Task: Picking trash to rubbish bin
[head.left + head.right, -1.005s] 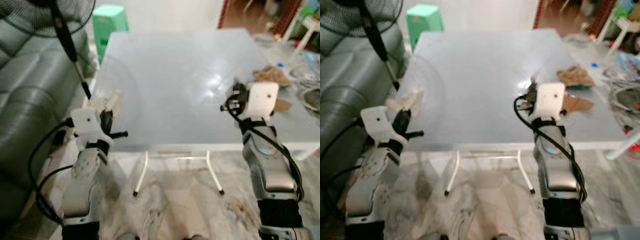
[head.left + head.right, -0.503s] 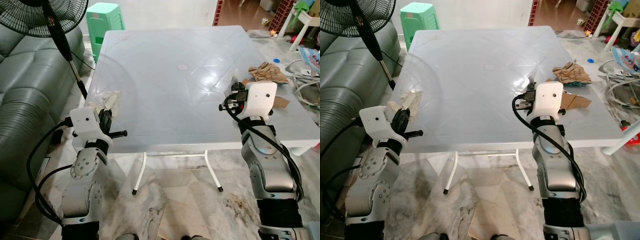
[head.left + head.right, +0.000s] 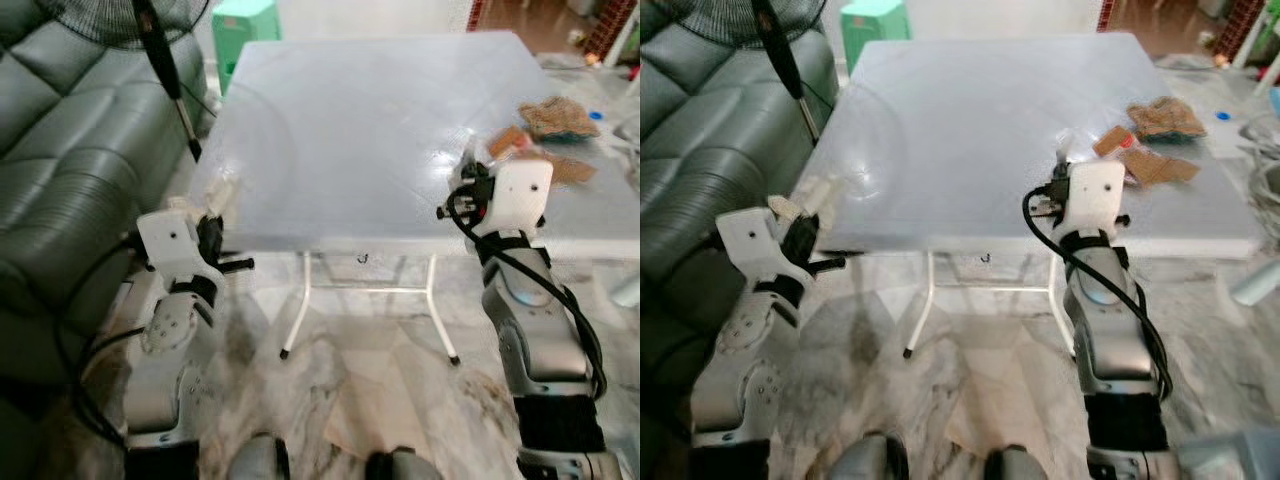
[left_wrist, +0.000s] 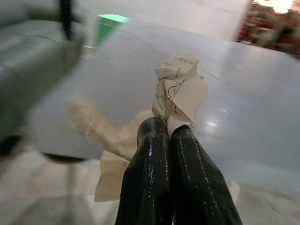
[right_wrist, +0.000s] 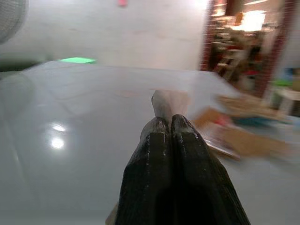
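Left hand is clamped on crumpled paper at the worktop's near left corner, right hand pinches a pale scrap near the right edge; both judged light, soft, crushable, best gripped at bunched folds.

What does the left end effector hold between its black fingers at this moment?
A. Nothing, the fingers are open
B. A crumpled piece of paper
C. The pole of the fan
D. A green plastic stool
B: in the left wrist view, the left end effector has its fingers pressed together on a crumpled piece of paper, above the table.
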`<state>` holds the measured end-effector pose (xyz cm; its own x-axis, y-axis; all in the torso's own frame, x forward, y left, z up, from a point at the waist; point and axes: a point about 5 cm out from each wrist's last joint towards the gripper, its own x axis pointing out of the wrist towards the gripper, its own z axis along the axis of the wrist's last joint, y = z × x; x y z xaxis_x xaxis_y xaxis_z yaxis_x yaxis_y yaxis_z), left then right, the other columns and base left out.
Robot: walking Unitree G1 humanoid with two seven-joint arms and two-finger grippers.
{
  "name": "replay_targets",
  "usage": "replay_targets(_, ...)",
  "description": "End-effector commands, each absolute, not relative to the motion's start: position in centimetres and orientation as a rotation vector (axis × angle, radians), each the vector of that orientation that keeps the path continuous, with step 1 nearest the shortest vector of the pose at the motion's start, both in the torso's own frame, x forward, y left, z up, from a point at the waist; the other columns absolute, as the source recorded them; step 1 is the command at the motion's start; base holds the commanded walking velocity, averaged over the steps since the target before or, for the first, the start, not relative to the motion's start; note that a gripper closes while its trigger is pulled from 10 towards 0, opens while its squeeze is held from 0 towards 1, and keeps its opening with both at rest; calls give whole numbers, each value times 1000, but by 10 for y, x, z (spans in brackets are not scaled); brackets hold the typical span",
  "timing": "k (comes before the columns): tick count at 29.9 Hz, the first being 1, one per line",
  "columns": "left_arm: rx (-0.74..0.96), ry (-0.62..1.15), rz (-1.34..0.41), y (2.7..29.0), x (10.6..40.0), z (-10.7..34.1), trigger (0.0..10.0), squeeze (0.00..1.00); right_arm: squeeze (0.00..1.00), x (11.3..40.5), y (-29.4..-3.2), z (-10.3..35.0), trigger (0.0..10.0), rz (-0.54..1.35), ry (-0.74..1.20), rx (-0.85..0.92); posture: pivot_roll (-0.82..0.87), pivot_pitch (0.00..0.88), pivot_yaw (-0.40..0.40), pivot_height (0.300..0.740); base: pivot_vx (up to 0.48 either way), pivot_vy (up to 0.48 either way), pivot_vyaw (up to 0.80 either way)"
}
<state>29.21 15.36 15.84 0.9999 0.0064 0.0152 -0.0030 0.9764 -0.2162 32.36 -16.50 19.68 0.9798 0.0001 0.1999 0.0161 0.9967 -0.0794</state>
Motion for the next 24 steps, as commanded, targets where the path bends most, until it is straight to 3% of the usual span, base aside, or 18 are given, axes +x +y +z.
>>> replay_targets(1, -211, -22, -3, 154, 292, 161, 10000, 0, 0, 323, -165, 199, 10000, -6, -210, -78, -46, 86, 0, 740, 0, 0, 0)
replay_targets(21, -246, -73, -66, 153, 293, 166, 10000, 0, 0, 325, -167, 201, 10000, -13, -214, -91, -55, 72, -3, 740, 0, 0, 0)
replay_targets(24, -245, -72, -68, 152, 293, 166, 10000, 0, 0, 325, -168, 201, 10000, -15, -208, -82, -57, 69, -3, 740, 0, 0, -800)
